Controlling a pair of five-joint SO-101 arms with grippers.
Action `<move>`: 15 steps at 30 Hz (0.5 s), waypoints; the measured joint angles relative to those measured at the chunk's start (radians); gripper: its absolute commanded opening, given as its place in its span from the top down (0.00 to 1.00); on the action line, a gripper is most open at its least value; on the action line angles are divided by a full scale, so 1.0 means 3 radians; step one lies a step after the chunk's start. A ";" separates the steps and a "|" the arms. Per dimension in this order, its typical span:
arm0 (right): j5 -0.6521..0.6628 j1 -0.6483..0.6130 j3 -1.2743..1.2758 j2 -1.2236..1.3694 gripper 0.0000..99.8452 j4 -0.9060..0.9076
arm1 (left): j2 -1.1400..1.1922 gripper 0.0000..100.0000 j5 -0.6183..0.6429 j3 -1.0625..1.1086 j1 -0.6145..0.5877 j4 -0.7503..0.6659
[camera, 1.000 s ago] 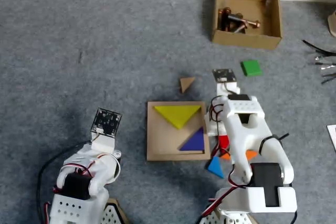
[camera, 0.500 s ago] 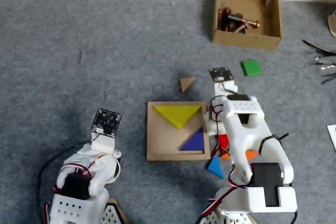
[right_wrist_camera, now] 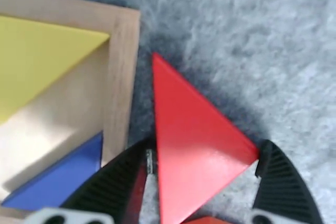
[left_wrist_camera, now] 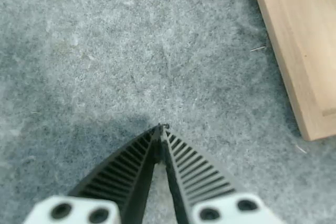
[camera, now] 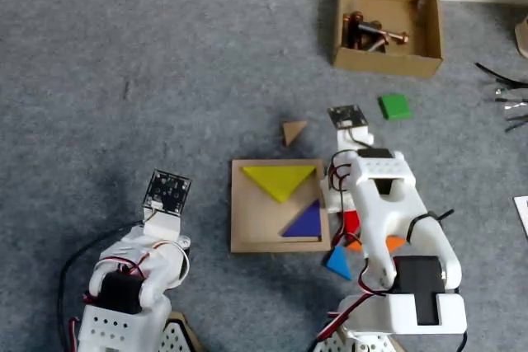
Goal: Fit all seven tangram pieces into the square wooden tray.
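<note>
Presently we find the right gripper [right_wrist_camera: 203,152] sitting around the red triangle [right_wrist_camera: 191,129]. Its two fingers are clamped on the piece from opposite sides, one finger [right_wrist_camera: 275,177] against a sharp corner and the other [right_wrist_camera: 123,179] along a straight edge. That triangle lies on the grey carpet [camera: 124,80] just outside the wooden tray [camera: 239,204], beside the rim nearest the right arm [camera: 388,220] and not within the recess.

Inside the tray we count two pieces: a yellow triangle [camera: 279,180] along the far rim and a dark blue triangle [camera: 304,222] in the near corner toward the right arm. Close by the right arm's base sit a light blue triangle [camera: 337,261] and an orange piece [camera: 394,243] (partly hidden under the arm, so we cannot tell its shape). Beyond the tray lie a small brown triangle [camera: 293,131] and, farther off, a green square [camera: 394,106].

The left gripper [left_wrist_camera: 160,128] hangs over bare carpet with its fingers pressed together and nothing between them, the tray's outer edge near it. A cardboard box [camera: 384,65] of metal bits stands at the far side of the table.
</note>
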 measured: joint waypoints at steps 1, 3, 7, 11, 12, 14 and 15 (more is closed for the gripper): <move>0.0000 0.0000 0.0000 0.0000 0.73 0.0000 | 0.0000 0.99 0.0000 0.0000 0.0000 0.0000; 0.0000 0.0000 0.0000 0.0000 0.73 0.0000 | 0.0000 0.99 0.0000 0.0000 0.0000 0.0000; 0.0000 0.0000 0.0000 0.0000 0.76 0.0000 | 0.0000 0.99 0.0000 0.0000 0.0000 0.0000; 0.0000 0.0005 0.0000 0.0000 0.79 -0.0020 | 0.0000 0.99 0.0000 0.0000 0.0000 0.0000; 0.0000 0.0005 0.0000 0.0000 0.79 -0.0026 | 0.0000 0.99 0.0000 0.0000 0.0000 0.0000; 0.0000 0.0005 0.0000 0.0000 0.79 -0.0026 | 0.0000 0.99 0.0000 0.0000 0.0000 0.0000; 0.0000 0.0005 0.0000 0.0000 0.79 -0.0026 | 0.0000 0.99 0.0000 0.0000 0.0000 0.0000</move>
